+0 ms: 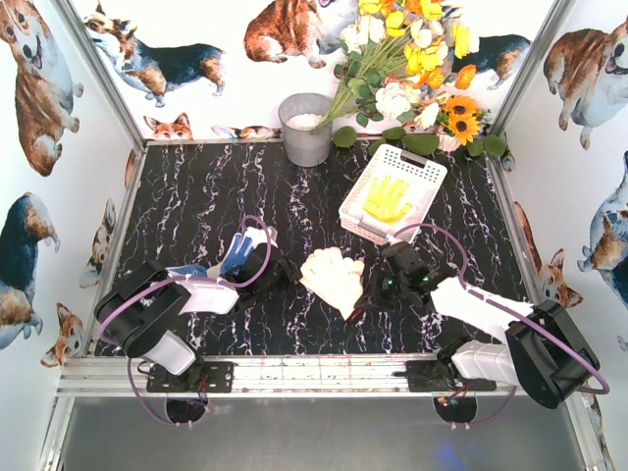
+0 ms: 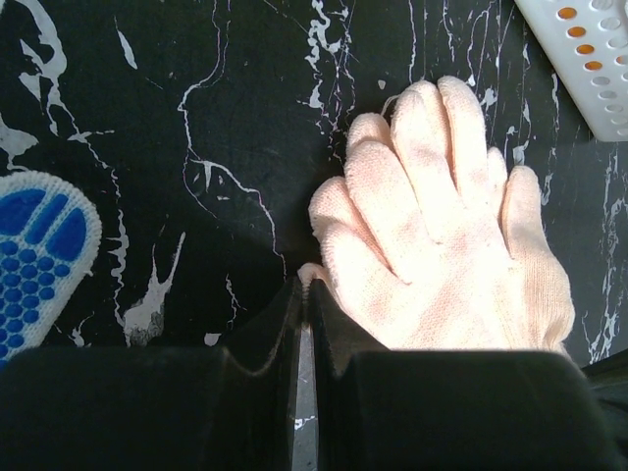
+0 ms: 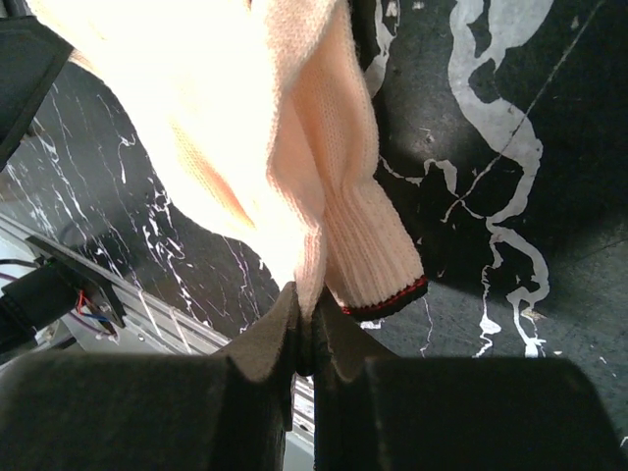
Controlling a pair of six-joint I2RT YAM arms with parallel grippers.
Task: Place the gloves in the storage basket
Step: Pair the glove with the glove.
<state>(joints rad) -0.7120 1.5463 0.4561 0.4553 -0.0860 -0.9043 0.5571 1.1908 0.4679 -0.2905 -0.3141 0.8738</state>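
Observation:
A cream glove [image 1: 334,278] lies mid-table between my two grippers. My left gripper [image 2: 305,285] is shut, pinching a small fold at the glove's [image 2: 442,235] left edge. My right gripper [image 3: 306,309] is shut on the same glove [image 3: 255,128] near its red-and-black-trimmed cuff. A blue dotted glove [image 1: 238,253] lies beside the left arm and shows at the left of the left wrist view [image 2: 39,250]. A yellow glove [image 1: 387,199] lies inside the white lattice storage basket [image 1: 424,168] at the back right; its corner shows in the left wrist view [image 2: 589,59].
A grey metal bucket [image 1: 306,129] stands at the back centre. A bouquet of flowers [image 1: 417,69] leans from the back right, over the basket's far end. The metal rail [image 1: 314,373] runs along the table's near edge.

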